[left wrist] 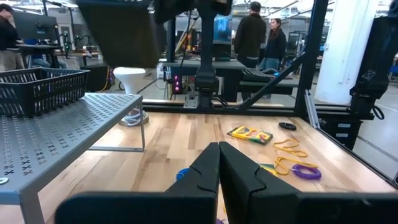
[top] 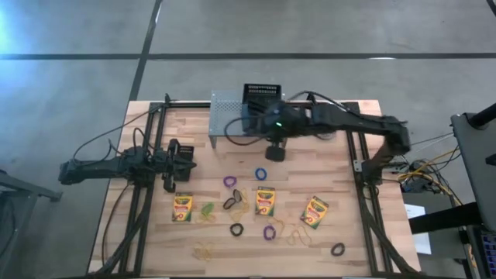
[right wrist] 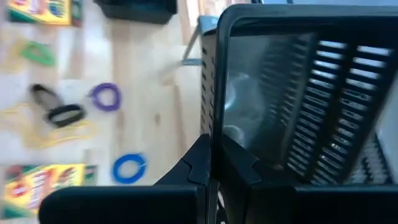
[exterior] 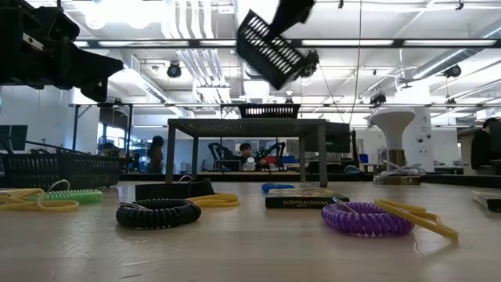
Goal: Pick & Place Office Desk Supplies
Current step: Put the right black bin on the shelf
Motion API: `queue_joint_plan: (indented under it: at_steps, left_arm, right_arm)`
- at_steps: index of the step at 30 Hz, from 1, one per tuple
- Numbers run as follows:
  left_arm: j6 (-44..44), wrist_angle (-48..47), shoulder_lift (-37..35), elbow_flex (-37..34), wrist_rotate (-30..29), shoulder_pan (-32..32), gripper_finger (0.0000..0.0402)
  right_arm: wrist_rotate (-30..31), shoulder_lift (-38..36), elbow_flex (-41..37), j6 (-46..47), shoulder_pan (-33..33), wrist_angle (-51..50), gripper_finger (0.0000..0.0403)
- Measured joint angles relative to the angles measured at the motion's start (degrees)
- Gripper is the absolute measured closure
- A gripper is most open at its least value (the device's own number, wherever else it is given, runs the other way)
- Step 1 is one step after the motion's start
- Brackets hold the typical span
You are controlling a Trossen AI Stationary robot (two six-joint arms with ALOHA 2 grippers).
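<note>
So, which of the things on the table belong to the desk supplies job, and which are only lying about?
Job: crayon boxes, three; loop bands: purple, blue, black, green; tan rubber bands; grey mesh rack; black basket, held in the air by the shut right gripper.

Just lying about: white-domed object. Left gripper waits, shut, at the table's left.

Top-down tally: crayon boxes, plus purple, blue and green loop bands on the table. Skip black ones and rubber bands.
Small yellow-and-green crayon boxes: 3
Small purple loop bands: 2
Small blue loop band: 1
Small green loop band: 1
Total: 7
</note>
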Motion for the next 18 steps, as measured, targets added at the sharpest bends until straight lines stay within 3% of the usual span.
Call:
queue_joint_plan:
  at_steps: [9, 13, 18]
  left_arm:
    - [0.00, -0.08, 0.00, 0.00, -0.02, 0.01, 0.0386]
    - [0.00, -0.09, 0.00, 0.00, -0.03, 0.01, 0.0386]
    - [0.02, -0.11, 0.00, 0.00, -0.03, 0.01, 0.0386]
  right_arm:
    - [0.45, 18.52, 20.48, -4.13, -2.74, -18.65, 0.0390]
    - [5.15, 24.84, 27.45, -4.63, -2.66, -26.00, 0.0390]
    - [6.23, 27.46, 28.81, -4.81, -2.86, -30.64, 0.0390]
